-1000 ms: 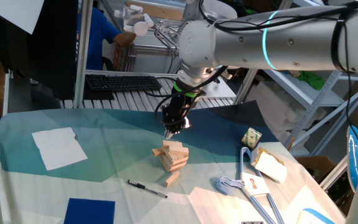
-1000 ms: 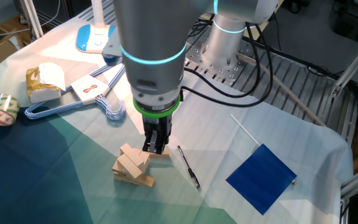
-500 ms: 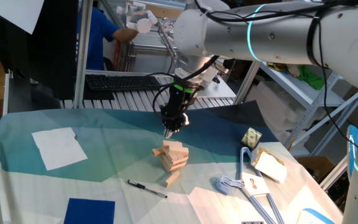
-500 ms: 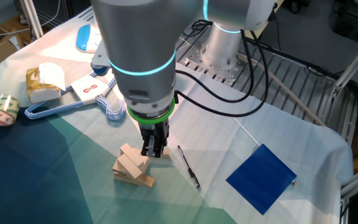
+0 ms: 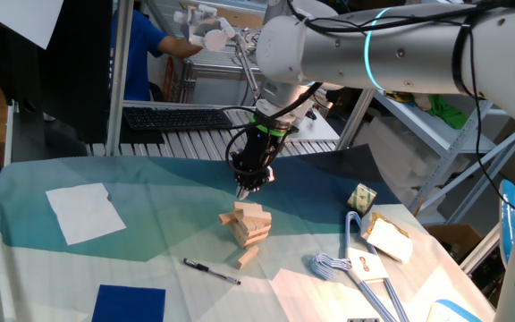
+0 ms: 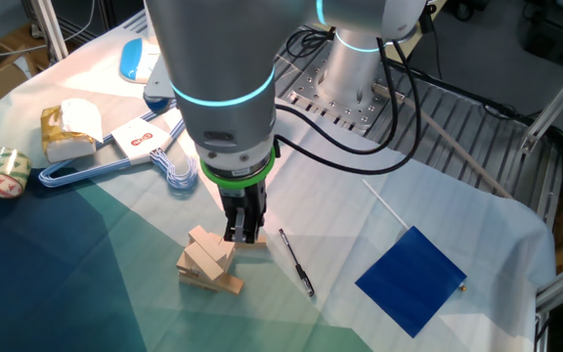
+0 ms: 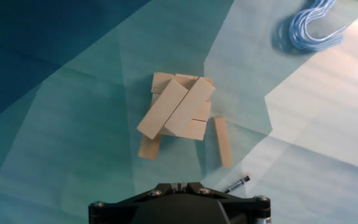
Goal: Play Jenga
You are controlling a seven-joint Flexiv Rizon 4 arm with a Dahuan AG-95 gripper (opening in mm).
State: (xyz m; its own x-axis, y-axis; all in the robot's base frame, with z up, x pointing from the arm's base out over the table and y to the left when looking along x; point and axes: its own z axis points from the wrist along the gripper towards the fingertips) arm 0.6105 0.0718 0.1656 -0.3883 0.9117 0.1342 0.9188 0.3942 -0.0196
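While my gripper (image 5: 246,190) hangs above the Jenga stack (image 5: 248,224), I see its fingers close together with nothing between them. It is not touching the blocks. The stack (image 7: 178,112) sits on the blue-green cloth (image 5: 150,188), low and messy, with its top blocks lying crooked. One loose block (image 7: 222,141) lies flat just beside the stack. A black pen (image 6: 296,262) rests near it. A blue hanger (image 5: 351,268) lies well apart.
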